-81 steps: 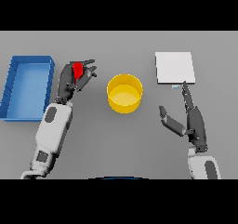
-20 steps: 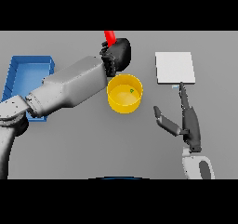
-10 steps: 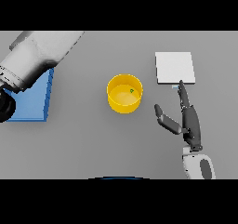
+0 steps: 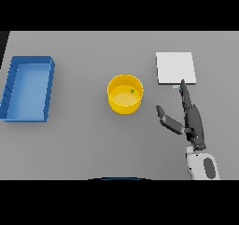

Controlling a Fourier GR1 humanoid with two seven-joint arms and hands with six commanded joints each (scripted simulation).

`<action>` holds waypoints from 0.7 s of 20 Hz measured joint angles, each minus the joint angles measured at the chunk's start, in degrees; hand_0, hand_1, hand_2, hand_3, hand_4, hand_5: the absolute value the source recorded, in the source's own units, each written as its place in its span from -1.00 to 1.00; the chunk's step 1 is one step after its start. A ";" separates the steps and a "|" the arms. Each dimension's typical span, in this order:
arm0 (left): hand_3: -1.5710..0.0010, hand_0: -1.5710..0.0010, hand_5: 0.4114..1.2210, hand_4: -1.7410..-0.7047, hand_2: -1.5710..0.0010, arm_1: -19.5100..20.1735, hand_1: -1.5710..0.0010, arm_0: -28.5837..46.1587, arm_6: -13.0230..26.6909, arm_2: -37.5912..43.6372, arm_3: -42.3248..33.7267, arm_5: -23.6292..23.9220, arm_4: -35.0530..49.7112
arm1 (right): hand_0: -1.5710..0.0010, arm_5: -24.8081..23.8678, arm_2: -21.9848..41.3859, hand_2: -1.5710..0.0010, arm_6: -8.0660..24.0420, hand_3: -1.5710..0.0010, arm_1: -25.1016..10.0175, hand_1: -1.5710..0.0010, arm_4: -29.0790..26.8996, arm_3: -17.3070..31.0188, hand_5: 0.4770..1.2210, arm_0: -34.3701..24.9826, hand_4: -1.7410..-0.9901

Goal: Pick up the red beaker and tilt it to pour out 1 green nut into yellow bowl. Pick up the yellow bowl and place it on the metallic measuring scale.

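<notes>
The yellow bowl (image 4: 125, 94) stands on the grey table near the middle, with a small green nut (image 4: 132, 91) inside it. The metallic measuring scale (image 4: 175, 68) is a pale square plate at the right rear. My right hand (image 4: 192, 121) is open, fingers straight and pointing toward the scale's near edge, thumb spread toward the bowl; it lies to the right of the bowl and touches neither. The red beaker and my left hand show nowhere in this view.
A blue tray (image 4: 48, 86) lies at the left side of the table, its inside bare.
My left arm, which held the red beaker tilted over the bowl earlier, has swung left and out of view with it. The right hand has moved slightly toward the bowl.
</notes>
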 measured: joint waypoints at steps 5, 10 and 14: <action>-0.84 -1.00 1.00 -1.00 -1.00 5.03 -1.00 12.12 7.83 7.19 -7.15 8.56 12.67 | 1.00 0.06 0.33 1.00 0.04 1.00 -0.63 1.00 0.88 0.49 -0.64 0.01 0.41; -0.85 -1.00 1.00 -1.00 -1.00 8.43 -1.00 28.86 19.71 8.67 -23.82 16.98 21.34 | 1.00 0.53 0.91 1.00 0.22 1.00 -1.60 1.00 1.97 0.47 -0.53 -0.26 0.43; -0.84 -1.00 1.00 -1.00 -1.00 11.41 -1.00 41.47 24.50 7.83 -37.90 23.06 25.36 | 1.00 0.37 1.49 1.00 0.93 1.00 -1.36 1.00 2.53 -0.56 -0.50 0.25 0.40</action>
